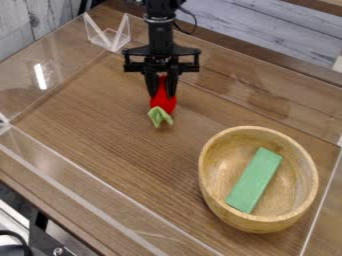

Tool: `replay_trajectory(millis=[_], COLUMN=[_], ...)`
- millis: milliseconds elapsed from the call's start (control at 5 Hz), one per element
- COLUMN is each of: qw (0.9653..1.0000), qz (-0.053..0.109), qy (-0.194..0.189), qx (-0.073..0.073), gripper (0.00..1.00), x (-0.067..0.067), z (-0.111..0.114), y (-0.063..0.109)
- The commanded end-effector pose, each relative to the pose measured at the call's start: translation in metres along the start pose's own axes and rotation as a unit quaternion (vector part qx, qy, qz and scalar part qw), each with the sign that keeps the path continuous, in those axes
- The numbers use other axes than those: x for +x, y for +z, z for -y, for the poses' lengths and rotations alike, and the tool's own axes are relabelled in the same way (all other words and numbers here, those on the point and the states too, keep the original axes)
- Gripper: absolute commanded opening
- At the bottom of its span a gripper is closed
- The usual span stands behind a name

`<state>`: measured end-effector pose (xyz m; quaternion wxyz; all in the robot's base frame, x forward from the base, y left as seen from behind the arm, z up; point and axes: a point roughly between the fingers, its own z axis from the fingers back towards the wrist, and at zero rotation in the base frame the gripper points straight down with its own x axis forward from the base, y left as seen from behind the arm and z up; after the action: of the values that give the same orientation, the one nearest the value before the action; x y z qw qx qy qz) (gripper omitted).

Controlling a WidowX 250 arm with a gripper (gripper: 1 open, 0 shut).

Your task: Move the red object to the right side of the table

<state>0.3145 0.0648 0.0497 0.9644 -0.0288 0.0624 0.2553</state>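
Setting: brown wood-grain table [120,150] fenced by low clear walls, pale planks behind.
Gripper [163,92]: black, pointing straight down near mid-table, jaws clamped on the toy strawberry.
Toy strawberry [163,103]: red body between the fingers, pale green cap at the bottom, tilted, low over the tabletop; contact with the wood unclear.
Wooden bowl [214,180]: round, light wood, at the near right, well apart from the strawberry.
Green block [254,180]: flat, lying slantwise inside the bowl.
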Motion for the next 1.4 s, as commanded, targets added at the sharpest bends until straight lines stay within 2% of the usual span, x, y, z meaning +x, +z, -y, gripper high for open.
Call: replay_trajectory(millis=[0, 200, 400, 600, 1000, 1200], qw=[0.9991, 0.9987, 0.9969, 0.9921, 0.9739, 0.9675], qz=[0.036, 0.043, 0.046, 0.047, 0.046, 0.045], qy=[-0.011, -0.015, -0.059, -0.115, -0.222, -0.249], qx=[-0.016, -0.023, -0.025, -0.023, -0.013, -0.010], gripper=[0.00, 0.00, 0.00, 0.00, 0.00, 0.00], x=[0.006, 0.011, 0.010, 0.008, 0.014, 0.012], z=[0.003, 0.002, 0.014, 0.028, 0.043, 0.047], y=[0.032, 0.045, 0.057, 0.060, 0.045, 0.032])
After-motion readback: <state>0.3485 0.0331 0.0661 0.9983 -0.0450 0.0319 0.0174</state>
